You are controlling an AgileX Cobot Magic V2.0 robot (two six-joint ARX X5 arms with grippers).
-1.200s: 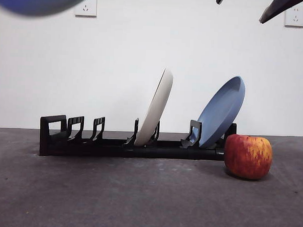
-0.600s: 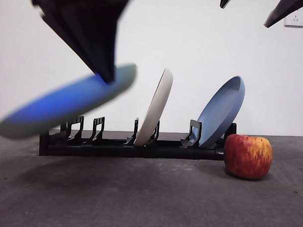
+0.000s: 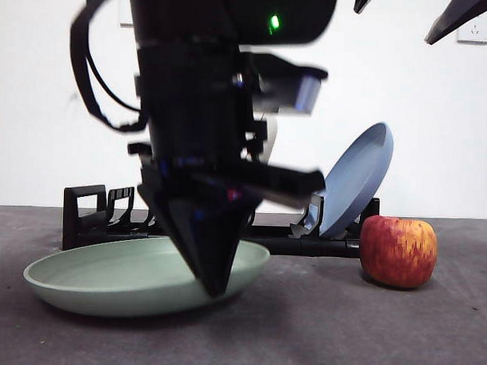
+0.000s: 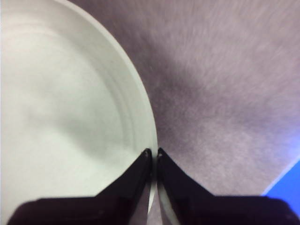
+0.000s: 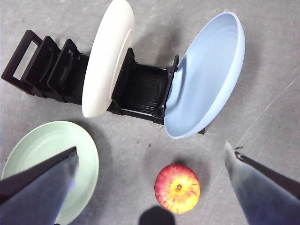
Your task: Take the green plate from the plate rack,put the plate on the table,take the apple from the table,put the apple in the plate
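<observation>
The green plate (image 3: 104,275) lies low on the table (image 3: 342,330) in front of the plate rack (image 3: 89,209). My left gripper (image 3: 213,284) comes down from above and is shut on the plate's right rim. The left wrist view shows its jaws (image 4: 153,152) pinched together on the green plate's (image 4: 61,117) edge. The red apple (image 3: 399,250) sits on the table by the rack's right end. My right gripper (image 5: 150,147) hangs high above, open and empty, over the apple (image 5: 177,187) and the green plate (image 5: 47,150).
A blue plate (image 3: 357,177) leans in the rack's right slot, and a cream-white plate (image 5: 108,56) stands in the middle slot, mostly hidden behind the left arm in the front view. The right arm shows as black tips (image 3: 461,12) at the top right.
The left arm has come down with the green plate, from high at the left to the table in front of the rack. The apple and the other plates have not moved.
</observation>
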